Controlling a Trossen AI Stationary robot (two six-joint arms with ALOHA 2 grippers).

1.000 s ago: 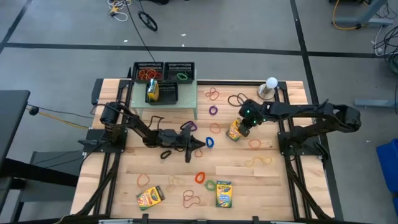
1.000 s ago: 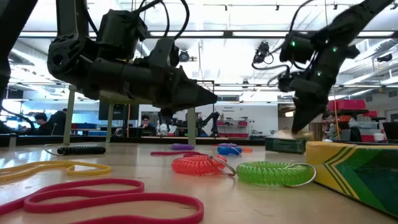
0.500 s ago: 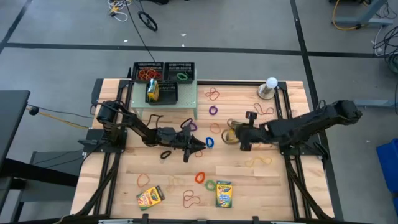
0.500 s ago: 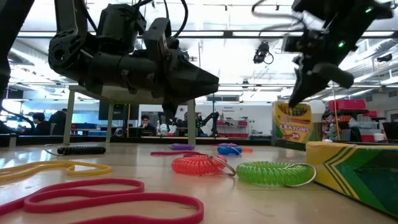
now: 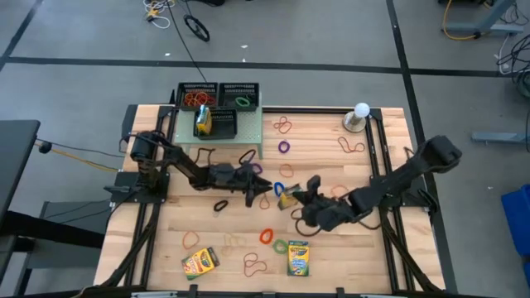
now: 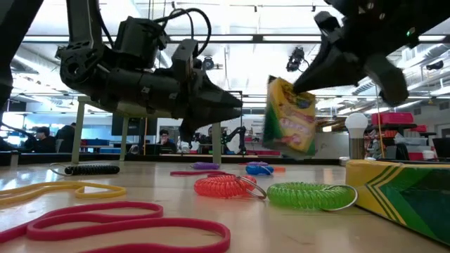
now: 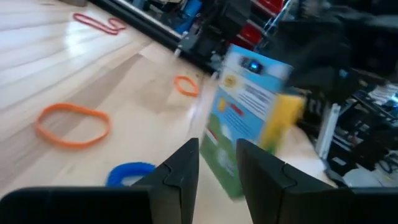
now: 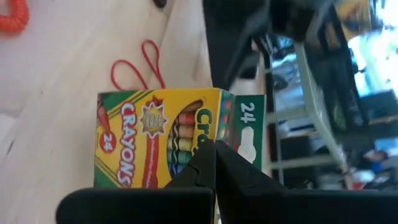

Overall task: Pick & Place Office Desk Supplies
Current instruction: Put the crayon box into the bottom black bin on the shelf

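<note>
Starting at the surface's left edge, a shelf stands at the far side with three trays, one holding a crayon box. Near the surface's centre, the left end effector hovers low, its fingers parted by a narrow gap with nothing between them. Just right of it, the right end effector is clamped on a box held clear of the surface; in the low view its long axis stands nearly upright, the top leaning slightly right. Two more boxes lie flat by the near edge, among scattered bands.
</note>
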